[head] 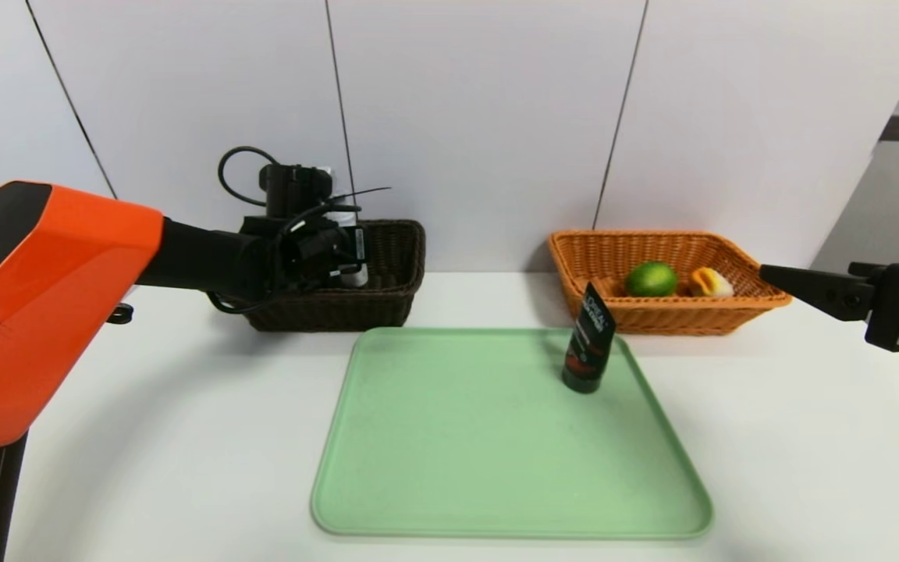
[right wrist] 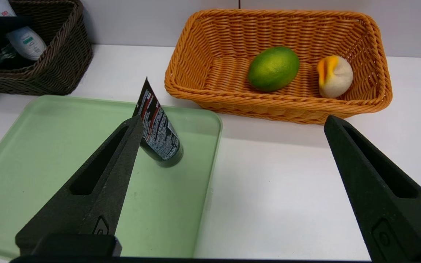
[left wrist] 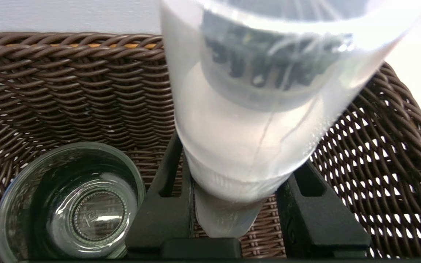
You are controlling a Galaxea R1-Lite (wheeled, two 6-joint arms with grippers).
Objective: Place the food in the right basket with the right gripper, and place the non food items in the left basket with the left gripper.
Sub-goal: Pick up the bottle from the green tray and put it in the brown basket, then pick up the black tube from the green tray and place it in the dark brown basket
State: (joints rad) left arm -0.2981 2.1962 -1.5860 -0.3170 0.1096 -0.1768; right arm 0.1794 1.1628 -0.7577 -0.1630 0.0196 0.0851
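While the green tray (head: 449, 468) on the worktop (head: 145, 437) carries one upright black tube (head: 588, 341), the right tool (right wrist: 232, 175) hovers spread wide beside it. Farther back, the left tool (left wrist: 232, 204) clamps a white bottle (left wrist: 254, 109) inside the brown basket (head: 395, 273) beside a glass (left wrist: 71, 204); the orange basket (head: 598, 257) holds a lime (head: 651, 279) and another food piece (head: 710, 282).

A: What's the left arm (head: 44, 312) like?
B: A chunky orange shell with a black panel on top, then a black forearm. Looped black cables (head: 243, 176) at the wrist, a thin tie sticking out toward 3 o'clock.
A: And the right gripper (right wrist: 232, 128)?
B: Matte black tapered fingers (right wrist: 97, 182), each with a long slot; a white label on the body.
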